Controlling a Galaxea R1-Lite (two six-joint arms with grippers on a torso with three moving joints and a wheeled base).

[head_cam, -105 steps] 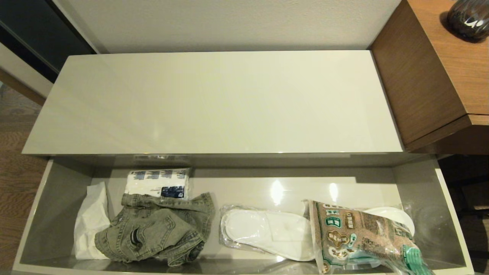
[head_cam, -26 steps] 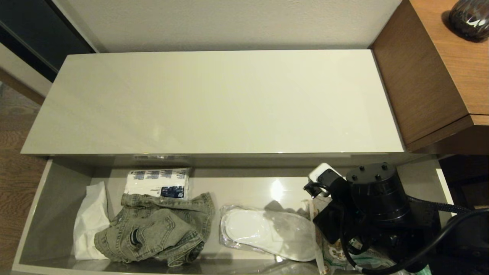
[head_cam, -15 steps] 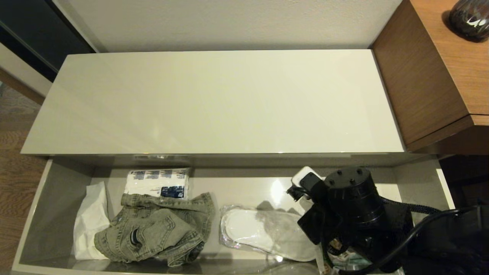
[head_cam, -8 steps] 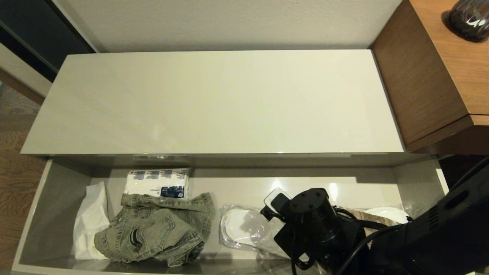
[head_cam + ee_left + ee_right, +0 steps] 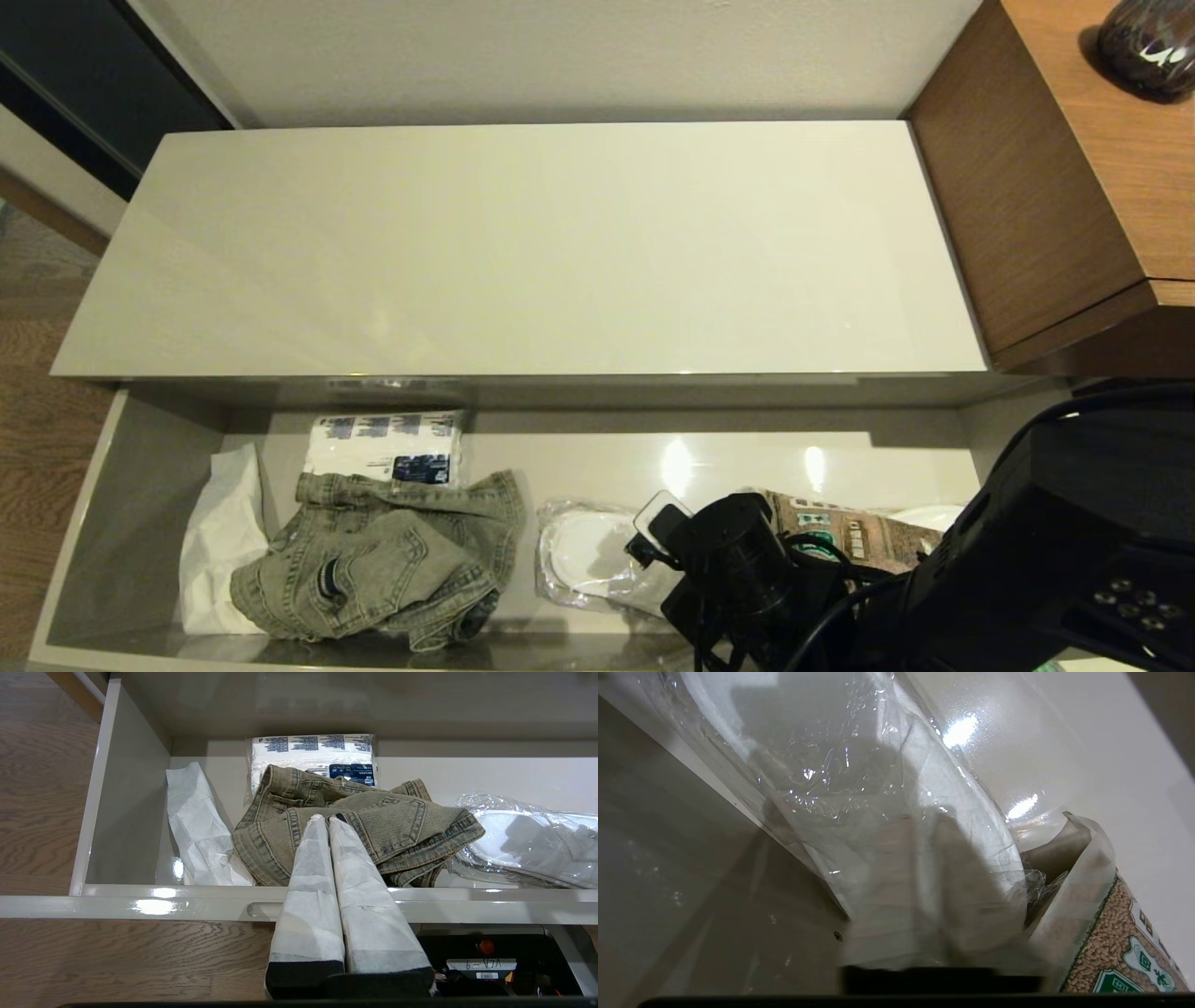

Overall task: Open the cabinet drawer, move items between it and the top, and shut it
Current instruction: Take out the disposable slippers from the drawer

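Note:
The cabinet drawer (image 5: 79, 523) is pulled out below the bare top (image 5: 523, 252). In it the olive-grey denim shorts lie crumpled at the left. The clear slipper pack (image 5: 583, 555) lies at the middle, its right half covered by my right arm. My right gripper (image 5: 922, 819) is down inside the drawer, right over the slipper pack (image 5: 859, 779), with its blurred fingers close together and nothing seen between them. My left gripper (image 5: 325, 817) hovers shut before the drawer's front rim (image 5: 140, 896), pointing at the shorts (image 5: 387, 826).
A white-and-blue tissue pack (image 5: 385, 448) sits behind the shorts and crumpled white paper (image 5: 222, 541) leans on the drawer's left wall. The brown-green snack bag (image 5: 850, 537) lies right of the slippers. A taller wooden desk (image 5: 1055, 177) with a dark vase (image 5: 1146, 42) stands at the right.
My right arm came into view over the snack bag, then swung left and lowered into the drawer onto the slipper pack. The items have not shifted.

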